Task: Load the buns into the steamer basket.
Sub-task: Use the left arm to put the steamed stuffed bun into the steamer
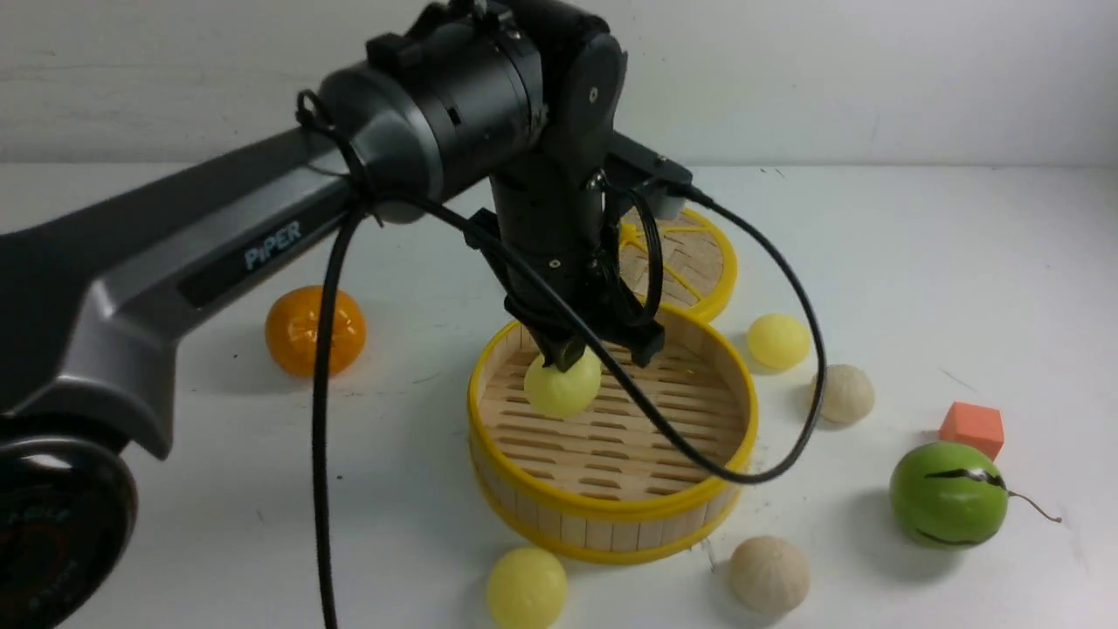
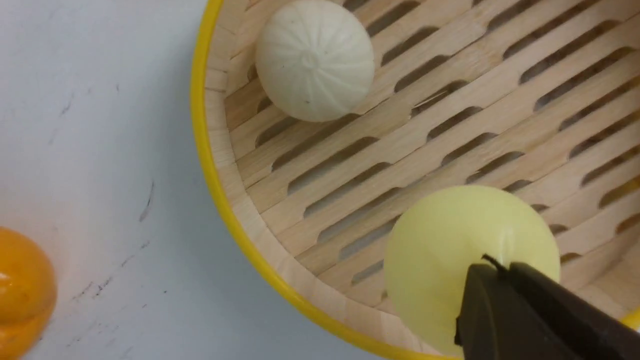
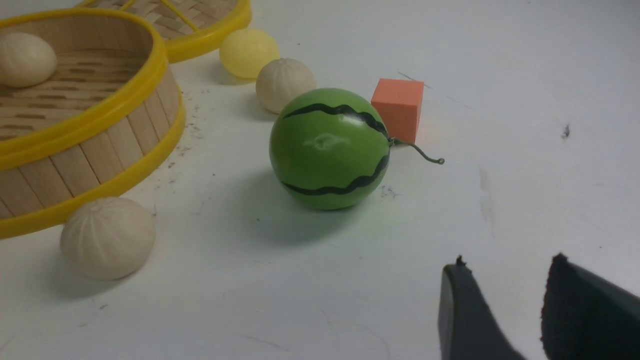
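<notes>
The steamer basket (image 1: 611, 511) (image 2: 215, 170) (image 3: 100, 120) stands mid-table. A pale yellow bun (image 1: 562, 384) (image 2: 440, 255) hangs over its slatted floor, and a pleated beige bun (image 2: 315, 60) (image 3: 25, 59) rests by the wall, hidden behind the arm in the front view. My left gripper (image 1: 568, 354) (image 2: 502, 270) holds the yellow bun, shut, its fingers pressed together on a pinch of its top. Several buns lie outside: yellow (image 1: 777, 341) (image 3: 248, 52), beige (image 1: 843, 393) (image 3: 285, 84), yellow (image 1: 526, 590), beige (image 1: 769, 572) (image 3: 107, 237). My right gripper (image 3: 507, 265) is open and empty over bare table.
An orange (image 1: 314, 330) (image 2: 22, 290) sits left of the basket. The woven lid (image 1: 694, 262) (image 3: 200, 20) lies behind it. A green ball with a stem (image 1: 948, 494) (image 3: 330, 147) and an orange cube (image 1: 971, 428) (image 3: 397, 107) are at the right.
</notes>
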You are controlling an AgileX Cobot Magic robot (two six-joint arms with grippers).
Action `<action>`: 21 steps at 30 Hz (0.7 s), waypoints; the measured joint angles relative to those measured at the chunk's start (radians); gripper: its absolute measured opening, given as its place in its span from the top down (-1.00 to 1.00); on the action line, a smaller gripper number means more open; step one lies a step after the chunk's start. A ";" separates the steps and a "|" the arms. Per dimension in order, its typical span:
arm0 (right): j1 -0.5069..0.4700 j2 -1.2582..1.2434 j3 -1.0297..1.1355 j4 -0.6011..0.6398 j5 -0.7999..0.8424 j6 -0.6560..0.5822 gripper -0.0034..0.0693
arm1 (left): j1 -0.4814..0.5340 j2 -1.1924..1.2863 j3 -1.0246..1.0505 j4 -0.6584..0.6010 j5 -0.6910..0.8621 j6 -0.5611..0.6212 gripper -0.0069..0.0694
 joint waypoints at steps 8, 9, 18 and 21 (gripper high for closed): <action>0.000 0.000 0.000 0.000 0.000 0.000 0.24 | 0.004 0.064 0.000 0.112 -0.002 -0.002 0.85; 0.000 0.000 0.000 0.000 0.000 0.000 0.24 | 0.004 0.066 0.000 0.115 -0.002 -0.002 0.85; 0.000 0.000 0.000 0.000 0.000 0.000 0.24 | 0.042 0.135 0.000 0.128 -0.063 -0.002 0.75; 0.000 0.000 0.000 0.000 0.000 0.000 0.24 | 0.044 0.134 0.000 0.124 -0.063 -0.007 0.52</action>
